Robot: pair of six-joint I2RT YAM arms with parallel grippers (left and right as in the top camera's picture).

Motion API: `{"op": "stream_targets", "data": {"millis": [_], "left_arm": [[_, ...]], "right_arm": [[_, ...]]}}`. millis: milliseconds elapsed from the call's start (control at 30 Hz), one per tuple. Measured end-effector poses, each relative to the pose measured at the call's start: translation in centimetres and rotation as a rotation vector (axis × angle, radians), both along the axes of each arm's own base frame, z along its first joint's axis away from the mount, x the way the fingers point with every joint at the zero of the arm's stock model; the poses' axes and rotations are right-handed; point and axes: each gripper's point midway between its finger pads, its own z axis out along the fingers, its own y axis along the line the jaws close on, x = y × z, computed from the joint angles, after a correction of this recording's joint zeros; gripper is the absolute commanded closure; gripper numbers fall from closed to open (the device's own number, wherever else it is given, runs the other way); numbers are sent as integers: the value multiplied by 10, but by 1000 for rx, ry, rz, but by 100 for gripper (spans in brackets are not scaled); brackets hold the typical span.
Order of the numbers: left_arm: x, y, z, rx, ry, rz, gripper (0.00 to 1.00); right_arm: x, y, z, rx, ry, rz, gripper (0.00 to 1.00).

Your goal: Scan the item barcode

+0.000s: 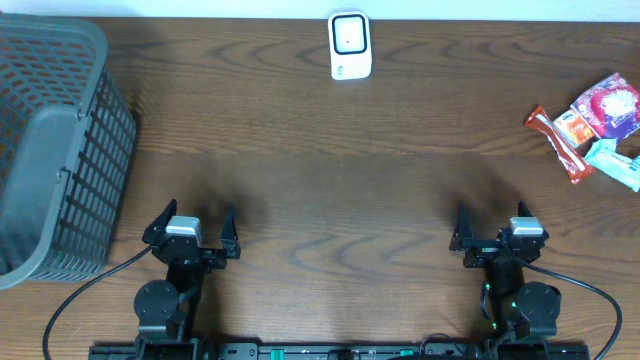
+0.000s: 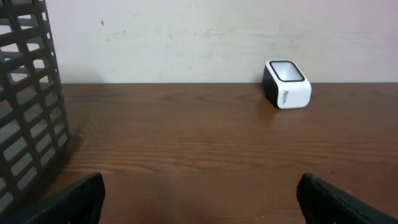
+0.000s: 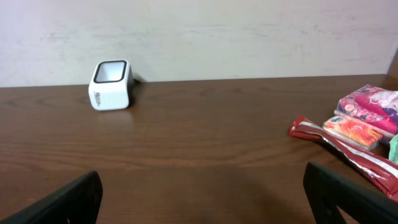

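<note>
Surface: a dark brown wooden surface (image 1: 330, 170) carries all the things.

Scanner: a small white scanner (image 1: 349, 45) with a dark-framed window stands at the far edge of the surface, about in the middle, close to the light wall. Nothing touches it.

Snack packets: the snack packets (image 1: 590, 125) lie together in a small pile at the far right of the surface, well apart from the scanner and from both arms.

Packets in the pile: a long red packet (image 1: 558, 143) is on the side nearest the scanner. A pink and red packet (image 1: 610, 103) and a small orange packet (image 1: 571, 125) lie just beside it. A pale blue-green packet (image 1: 618, 162) is at the right edge, partly cut off by the picture.

Basket: a grey plastic basket (image 1: 60, 150) with lattice walls stands at the far left.

Left gripper: the left gripper (image 1: 195, 222) is at the near edge, near the basket. Its two fingers stand wide apart, with nothing between them.

Right gripper: the right gripper (image 1: 493, 225) is at the near edge on the right. It is spread wide and empty. The snack packets are ahead of it and to its right, not touched.
</note>
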Motion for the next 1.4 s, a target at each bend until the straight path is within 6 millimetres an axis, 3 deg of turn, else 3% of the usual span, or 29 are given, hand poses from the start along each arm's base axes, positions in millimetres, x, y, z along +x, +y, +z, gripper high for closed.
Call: {"op": "stream_targets", "data": {"millis": [1400], "left_arm": [[1,12,-1,-27,11,70,2]], "right_arm": [[0,0,0,0,0,0,1]]}}
